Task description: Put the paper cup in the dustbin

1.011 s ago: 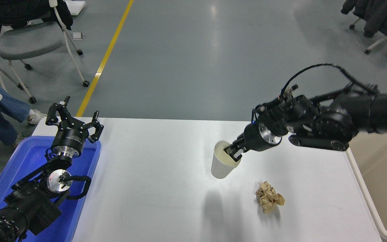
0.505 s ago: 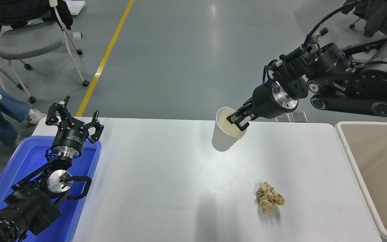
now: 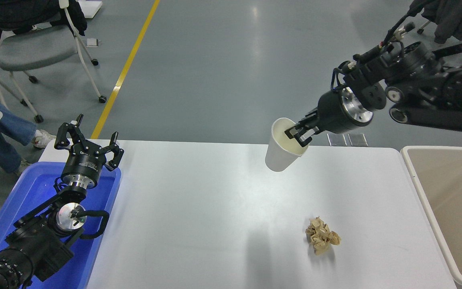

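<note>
Our right tool (image 3: 301,132) pinches the paper cup (image 3: 281,150) by its rim, mouth tilted up-right, above the worktop's (image 3: 199,208) far edge; the dustbin (image 3: 451,208) waits right.

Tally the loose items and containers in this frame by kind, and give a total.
Paper cup, held off the table by the right gripper: 1
Crumpled brown paper ball: 1
Beige dustbin: 1
Blue tub: 1
Total: 4
</note>
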You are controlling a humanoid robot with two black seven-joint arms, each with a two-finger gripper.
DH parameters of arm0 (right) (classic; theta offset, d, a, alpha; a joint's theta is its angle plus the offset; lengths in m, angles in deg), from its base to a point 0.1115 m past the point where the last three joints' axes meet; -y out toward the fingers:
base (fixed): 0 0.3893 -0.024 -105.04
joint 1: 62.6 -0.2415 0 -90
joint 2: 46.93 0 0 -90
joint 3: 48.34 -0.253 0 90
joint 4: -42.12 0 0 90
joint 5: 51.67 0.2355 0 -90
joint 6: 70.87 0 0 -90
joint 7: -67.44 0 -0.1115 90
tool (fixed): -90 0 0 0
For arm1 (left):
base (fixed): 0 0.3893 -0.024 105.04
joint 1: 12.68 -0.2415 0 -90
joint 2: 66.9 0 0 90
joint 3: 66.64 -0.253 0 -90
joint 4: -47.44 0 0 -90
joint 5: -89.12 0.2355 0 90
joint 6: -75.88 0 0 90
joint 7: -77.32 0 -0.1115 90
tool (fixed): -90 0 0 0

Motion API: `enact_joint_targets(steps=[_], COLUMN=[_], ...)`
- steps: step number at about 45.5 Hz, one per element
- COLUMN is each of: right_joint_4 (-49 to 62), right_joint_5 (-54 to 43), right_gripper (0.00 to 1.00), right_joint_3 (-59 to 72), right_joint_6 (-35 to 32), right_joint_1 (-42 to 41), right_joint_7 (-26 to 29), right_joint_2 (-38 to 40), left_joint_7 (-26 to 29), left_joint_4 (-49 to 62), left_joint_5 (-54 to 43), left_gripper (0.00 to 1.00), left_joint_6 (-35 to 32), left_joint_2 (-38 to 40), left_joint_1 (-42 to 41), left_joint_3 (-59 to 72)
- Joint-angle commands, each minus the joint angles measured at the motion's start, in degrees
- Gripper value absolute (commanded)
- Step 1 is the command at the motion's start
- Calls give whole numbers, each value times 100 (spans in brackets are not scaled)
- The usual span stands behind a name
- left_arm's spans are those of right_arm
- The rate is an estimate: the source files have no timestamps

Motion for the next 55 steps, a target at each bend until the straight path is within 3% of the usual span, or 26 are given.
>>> enact_joint_targets(steps=[1, 14, 25, 38, 46, 55], right_joint_4=[246, 887, 1248, 1854, 2503, 4024], right_joint_5=[-36, 7, 121, 1237, 2019, 3698], right_gripper=[0, 0, 0, 0, 0, 0], right_joint_3=[-17, -570, -1940, -3163, -3418, -3498], right_joint_6=[67, 410, 744, 1464, 1746, 1641], right_joint_1=[356, 1525, 3211, 5541, 6359, 7185], right_joint_7=[-5, -31, -58, -58, -58, -49], right_joint_2=[1299, 2951, 3919, 3788, 3393, 2566], left_joint_7=[0, 0, 0, 0, 0, 0], left_joint_4=[-1, -1, -1, -1, -1, -1], left_joint_5=[0, 0, 0, 0, 0, 0], left_gripper=[100, 100, 100, 100, 100, 100], left_joint_6=[1, 1, 1, 1, 1, 1], left_joint_2=[0, 0, 0, 0, 0, 0], left_joint_1=[0, 0, 0, 0, 0, 0], left_joint_3=[0, 0, 0, 0, 0, 0])
